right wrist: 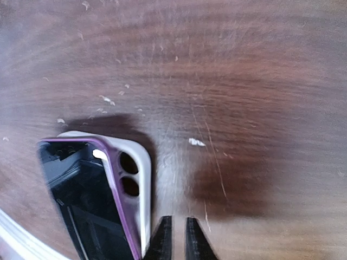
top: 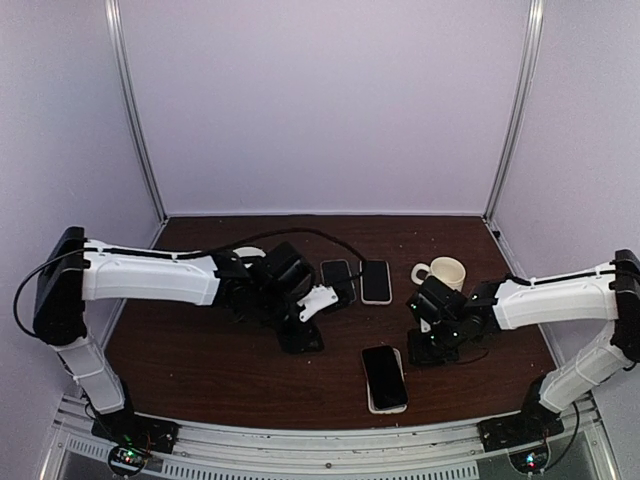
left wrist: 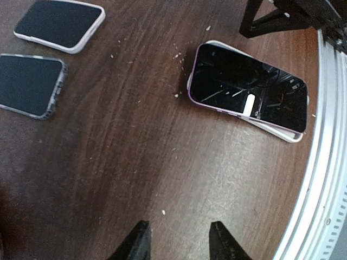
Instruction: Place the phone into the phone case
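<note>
Right claw (right wrist: 178, 223) closed beside glossy phone (right wrist: 81, 195) atop white case (right wrist: 145, 189).

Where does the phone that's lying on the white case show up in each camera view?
Top external: the phone is at lower centre, near the table's front edge, between the two arms.
Left wrist: the phone is at upper right, screen up, slanted.
Right wrist: the phone is at lower left, cut off by the bottom edge.
Shared landmark: the white case peeking out beneath it in all three views.
</note>
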`<state>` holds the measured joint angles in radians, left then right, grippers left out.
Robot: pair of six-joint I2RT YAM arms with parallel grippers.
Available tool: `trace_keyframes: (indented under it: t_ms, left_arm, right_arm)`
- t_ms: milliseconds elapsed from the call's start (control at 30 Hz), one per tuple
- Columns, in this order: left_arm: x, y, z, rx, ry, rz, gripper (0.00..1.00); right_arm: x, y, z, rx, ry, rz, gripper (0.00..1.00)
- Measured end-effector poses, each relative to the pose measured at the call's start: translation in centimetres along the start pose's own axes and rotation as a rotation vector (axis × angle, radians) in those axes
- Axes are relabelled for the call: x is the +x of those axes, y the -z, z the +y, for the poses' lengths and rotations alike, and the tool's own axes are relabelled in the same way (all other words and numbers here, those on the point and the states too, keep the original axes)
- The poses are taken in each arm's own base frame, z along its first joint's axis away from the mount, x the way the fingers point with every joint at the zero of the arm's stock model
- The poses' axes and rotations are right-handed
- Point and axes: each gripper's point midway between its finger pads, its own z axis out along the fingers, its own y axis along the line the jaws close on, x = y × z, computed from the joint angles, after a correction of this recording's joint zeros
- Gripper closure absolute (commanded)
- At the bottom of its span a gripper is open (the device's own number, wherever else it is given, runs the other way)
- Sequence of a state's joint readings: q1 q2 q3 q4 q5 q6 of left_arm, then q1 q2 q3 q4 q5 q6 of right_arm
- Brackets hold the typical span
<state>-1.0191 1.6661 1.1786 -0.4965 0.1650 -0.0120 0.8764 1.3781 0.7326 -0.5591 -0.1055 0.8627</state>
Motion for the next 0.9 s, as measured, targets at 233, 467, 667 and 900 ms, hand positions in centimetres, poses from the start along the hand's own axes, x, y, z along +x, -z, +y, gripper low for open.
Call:
trace_keyframes:
  t_ms: [233,467,667,900]
  left_arm:
    - [0.1,-7.6,0.3,0.053,0.081,0.101,0.76]
    - [-1.3,-11.8,-2.0,0.102,0.034,0.101,0.80]
    - [-1.7,-12.4,-2.6,0.125,0.024,0.098,0.80]
    - [-1.5,-12.3,-2.6,0.142,0.029,0.108,0.81]
  right_arm:
    - [-0.1,-2.9,0.3,-0.007,0.036,0.034,1.00]
    - [-1.4,-3.4,1.4,-0.110,0.002,-0.001,1.00]
    - [-2.1,-3.9,2.5,-0.166,-0.009,-0.004,1.00]
    - [-3.2,-4.2,3.0,-0.168,-0.017,-0.007,1.00]
